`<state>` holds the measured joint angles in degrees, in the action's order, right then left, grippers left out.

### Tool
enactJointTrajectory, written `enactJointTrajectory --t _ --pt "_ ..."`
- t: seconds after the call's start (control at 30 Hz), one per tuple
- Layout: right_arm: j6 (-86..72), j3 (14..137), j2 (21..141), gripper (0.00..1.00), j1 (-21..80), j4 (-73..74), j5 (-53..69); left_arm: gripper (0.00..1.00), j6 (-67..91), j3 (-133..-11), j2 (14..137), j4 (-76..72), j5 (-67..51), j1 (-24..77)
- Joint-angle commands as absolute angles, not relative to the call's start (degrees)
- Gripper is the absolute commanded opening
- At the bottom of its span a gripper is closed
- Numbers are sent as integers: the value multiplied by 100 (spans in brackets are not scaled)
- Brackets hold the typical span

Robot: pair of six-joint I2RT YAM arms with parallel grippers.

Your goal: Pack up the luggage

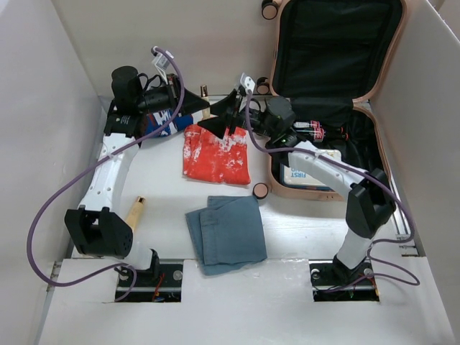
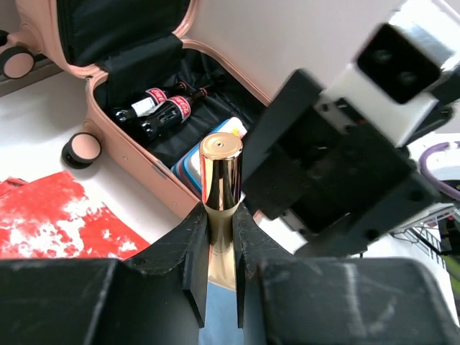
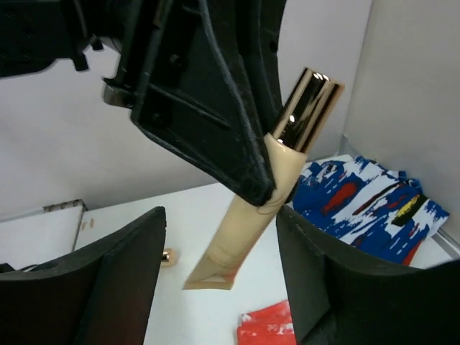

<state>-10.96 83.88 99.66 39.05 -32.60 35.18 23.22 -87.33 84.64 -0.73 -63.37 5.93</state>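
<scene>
Left of the table's middle, toward the far wall, the left gripper (image 2: 219, 248) is clamped on a beige tube (image 3: 248, 219) just below its gold cap (image 2: 220, 169), holding it off the table. The right gripper (image 3: 219, 241) faces it from the right. Its jaws stand partly open on either side of the tube's crimped tail, with a gap visible on each side, so nothing is gripped yet. The step in hand looks like a hand-over of the tube from left arm to right. The next move calls for the right jaws to close on the free lower body before the left ones let go. The right arm would then need to swing right and set the tube down in the case. Further right, against the far right corner, the luggage (image 1: 287, 192) lies open with its base flat and cavity facing up. Its lid (image 1: 401, 43) is tipped back toward the far wall. Its long axis appears to run left to right, with the wheels (image 1: 260, 190) pointing left. Cola bottles (image 2: 162, 111) and a white box (image 1: 305, 172) already lie inside.
</scene>
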Motion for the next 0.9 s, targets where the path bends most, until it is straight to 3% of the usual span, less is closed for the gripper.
enactJointTrajectory --t 0.0,0.03,0.07,0.2,0.23,0.27,0.3,0.37,0.4,0.47,0.5,0.53,0.63,0.77,0.87 --pt "-1502 8718 10150 58 3876 -3796 3542 0 2277 -8736 8262 -299 -6513 650" --pt "-1564 8771 10221 48 3824 -3875 3542 0 2276 -8736 8262 -299 -6513 650" --pt "-1564 8771 10222 32 3823 -3876 3542 0 2276 -8736 8262 -299 -6513 650" --pt "-1811 8824 10354 0 3771 -4095 3647 0 2163 -8736 8262 -185 -6513 650" --pt "-1880 8737 10354 0 3771 -4096 3595 2 2075 -8789 8262 50 -6426 650" --pt "-1881 8684 10275 0 3718 -4096 3595 35 1778 -8902 8262 262 -6303 650" --pt "-1881 8614 10222 0 3718 -4096 3412 56 1593 -8982 8262 481 -5980 650" --pt "-1881 8342 10004 0 3499 -3633 3200 79 1084 -9210 8331 1350 -5461 650" --pt "-1768 8280 9898 0 3394 -3282 3069 97 811 -9507 8384 1649 -4797 650" --pt "-1391 8279 9678 0 2947 -2299 2595 100 -50 -9860 8437 2490 -3907 650" --pt "-736 8332 9451 0 2779 -1058 2384 100 -305 -10148 8437 2705 -3372 650" --pt "-408 8393 9335 0 2595 -420 1816 100 -551 -10247 8437 2890 -2226 650" --pt "639 8534 8939 0 1751 1665 794 100 -1544 -10144 8438 3339 -255 650" --pt "1510 8587 8876 0 670 3285 -963 100 -2320 -9117 8385 3805 1182 650" --pt "1679 8483 9053 0 -218 3866 -1072 100 -2277 -8117 8219 4095 1196 335"
